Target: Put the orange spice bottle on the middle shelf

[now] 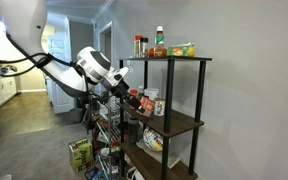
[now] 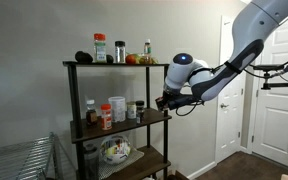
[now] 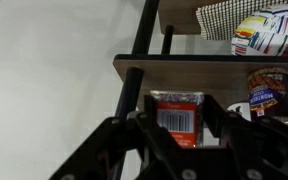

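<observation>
The orange spice bottle (image 3: 176, 120), with a barcode label facing the camera, sits between my gripper's (image 3: 177, 108) fingers in the wrist view, which is upside down. The gripper is shut on it. In an exterior view the gripper (image 1: 132, 95) holds the bottle (image 1: 135, 99) at the open side of the rack, level with the middle shelf (image 1: 179, 125). The gripper (image 2: 165, 100) is at the end of that dark board (image 2: 124, 124) in both exterior views. The board's edge (image 3: 184, 68) runs just past the bottle. Whether the bottle touches the board cannot be told.
Jars and a white cup (image 2: 117, 108) stand on the middle shelf. Bottles, one red-capped (image 1: 160, 38), and packets are on the uppermost board. A patterned bowl (image 2: 114, 151) is on the lowest board. A wire rack (image 2: 19, 160) stands beside the rack. A green box (image 1: 80, 153) is on the floor.
</observation>
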Controlling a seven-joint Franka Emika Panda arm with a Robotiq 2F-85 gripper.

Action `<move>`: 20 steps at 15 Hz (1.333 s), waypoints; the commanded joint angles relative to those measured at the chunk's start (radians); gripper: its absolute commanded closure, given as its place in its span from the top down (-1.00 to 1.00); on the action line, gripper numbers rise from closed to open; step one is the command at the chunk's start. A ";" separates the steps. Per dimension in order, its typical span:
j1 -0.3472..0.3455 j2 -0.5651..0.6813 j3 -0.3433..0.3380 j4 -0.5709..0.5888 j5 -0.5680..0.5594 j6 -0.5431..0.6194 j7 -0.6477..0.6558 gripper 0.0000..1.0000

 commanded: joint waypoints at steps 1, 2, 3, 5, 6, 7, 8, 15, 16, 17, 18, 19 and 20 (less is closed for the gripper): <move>-0.011 0.084 0.001 0.084 -0.115 0.012 0.159 -0.46; -0.008 0.105 -0.001 0.102 -0.141 0.010 0.200 -0.46; -0.006 0.125 -0.004 0.116 -0.161 0.010 0.232 -0.46; -0.002 0.158 -0.006 0.135 -0.194 0.014 0.296 -0.46; -0.001 0.172 -0.007 0.141 -0.204 0.017 0.321 -0.46; 0.000 0.185 -0.007 0.149 -0.216 0.019 0.346 -0.46; 0.002 0.196 -0.007 0.153 -0.225 0.019 0.371 -0.46; 0.024 0.241 -0.003 0.188 -0.317 0.004 0.511 -0.46; 0.027 0.247 -0.003 0.197 -0.333 -0.001 0.524 -0.46; 0.030 0.256 -0.003 0.211 -0.348 -0.007 0.538 -0.46; 0.032 0.267 -0.003 0.223 -0.356 -0.012 0.542 -0.46; 0.033 0.281 -0.004 0.236 -0.362 -0.015 0.543 -0.46; 0.033 0.294 -0.005 0.247 -0.367 -0.020 0.547 -0.46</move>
